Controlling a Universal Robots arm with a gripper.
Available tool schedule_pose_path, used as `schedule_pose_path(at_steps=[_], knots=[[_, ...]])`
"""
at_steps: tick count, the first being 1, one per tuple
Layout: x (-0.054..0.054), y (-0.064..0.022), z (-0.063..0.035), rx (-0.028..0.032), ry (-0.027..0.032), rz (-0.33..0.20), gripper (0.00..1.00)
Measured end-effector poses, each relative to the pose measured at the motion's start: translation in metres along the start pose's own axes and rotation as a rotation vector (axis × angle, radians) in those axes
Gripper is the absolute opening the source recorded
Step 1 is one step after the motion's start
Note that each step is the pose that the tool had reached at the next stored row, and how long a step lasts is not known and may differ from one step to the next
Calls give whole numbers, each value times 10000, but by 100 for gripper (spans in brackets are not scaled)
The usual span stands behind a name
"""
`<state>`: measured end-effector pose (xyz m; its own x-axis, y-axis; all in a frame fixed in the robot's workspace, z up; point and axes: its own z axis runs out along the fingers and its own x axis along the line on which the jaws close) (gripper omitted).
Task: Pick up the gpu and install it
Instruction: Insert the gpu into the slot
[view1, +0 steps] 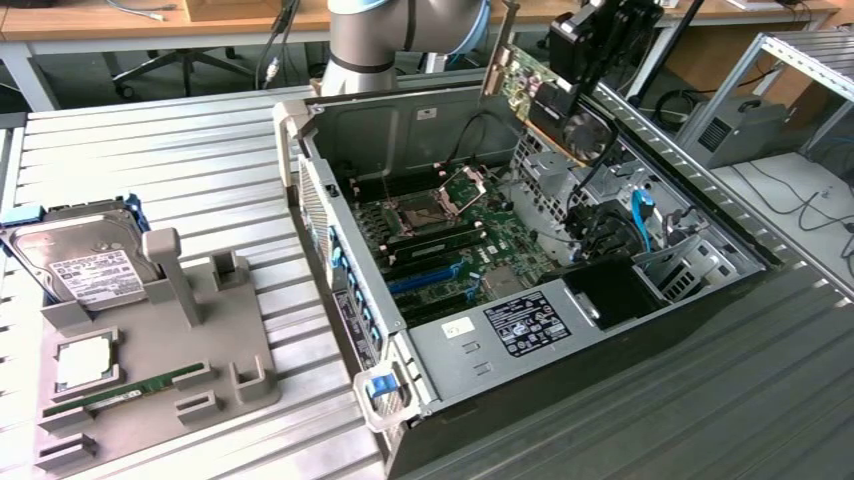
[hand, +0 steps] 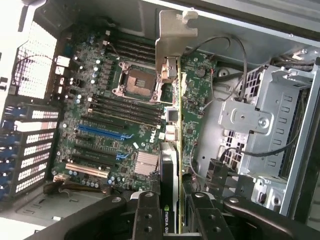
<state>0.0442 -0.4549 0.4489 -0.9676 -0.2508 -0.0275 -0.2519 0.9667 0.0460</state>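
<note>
Wrist view is showing the gripper (hand: 176, 206) squeezing the gpu (hand: 170, 162) above the motherboard (hand: 115, 110). Exterior view is showing 1 hard drive (view1: 83, 265) sitting in the grey holder (view1: 240, 345), left of the open case (view1: 447, 350).

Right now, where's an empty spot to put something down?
Bare slatted table lies beyond the grey holder, and again at the exterior view's lower right beside the computer case. Crowded: the holder, with hard drive and memory stick, and the case, the jaws holding the gpu over it.

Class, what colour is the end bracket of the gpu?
The gpu has a silver-grey end bracket, clearest in the wrist view.
</note>
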Motion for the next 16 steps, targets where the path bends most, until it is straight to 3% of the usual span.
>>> schedule_pose_path(at_steps=[12,16], knots=[[2,1,0,-50,84,-1817,27],[2,1,0,-75,127,-2750,27]])
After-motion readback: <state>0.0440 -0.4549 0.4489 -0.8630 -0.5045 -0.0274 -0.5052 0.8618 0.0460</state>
